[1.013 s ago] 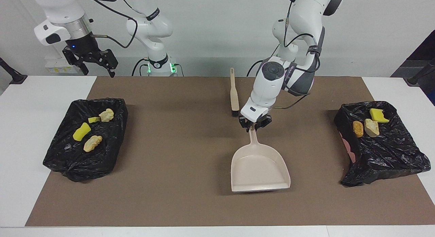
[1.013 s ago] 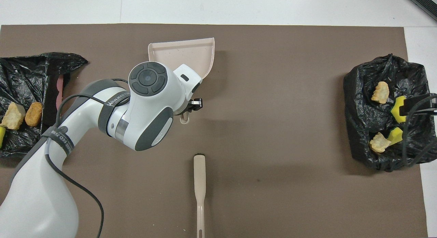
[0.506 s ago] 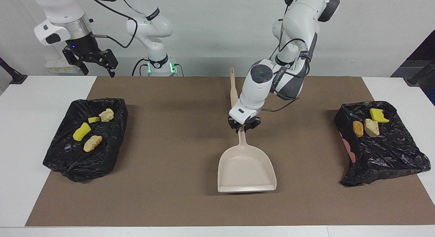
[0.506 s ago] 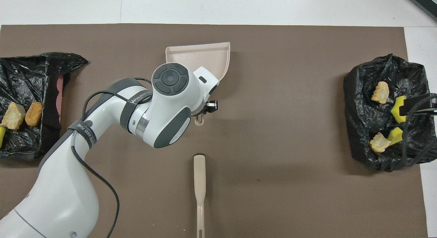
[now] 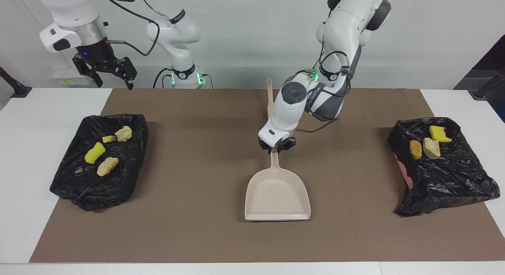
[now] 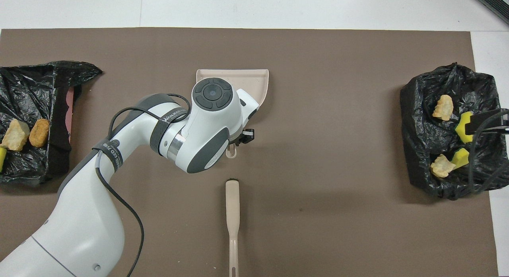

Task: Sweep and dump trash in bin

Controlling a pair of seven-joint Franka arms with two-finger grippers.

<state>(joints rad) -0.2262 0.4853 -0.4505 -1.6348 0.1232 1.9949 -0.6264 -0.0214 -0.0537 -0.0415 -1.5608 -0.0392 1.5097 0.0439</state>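
Pale beige plastic dustpan (image 5: 277, 196) and matching slim brush (image 6: 232, 213), bristles probably black; flat brown mat (image 5: 197, 235) on a white table (image 5: 23, 212); crinkled glossy black bin bags (image 5: 100, 188) holding yellow and tan scraps (image 5: 94, 152).

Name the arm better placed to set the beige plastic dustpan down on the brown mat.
Left. The left gripper is already shut on the beige plastic dustpan handle, over the brown mat. The right gripper waits open, raised by its base.

White table (image 5: 23, 148) – brown mat (image 5: 197, 168), bins (image 5: 98, 160)
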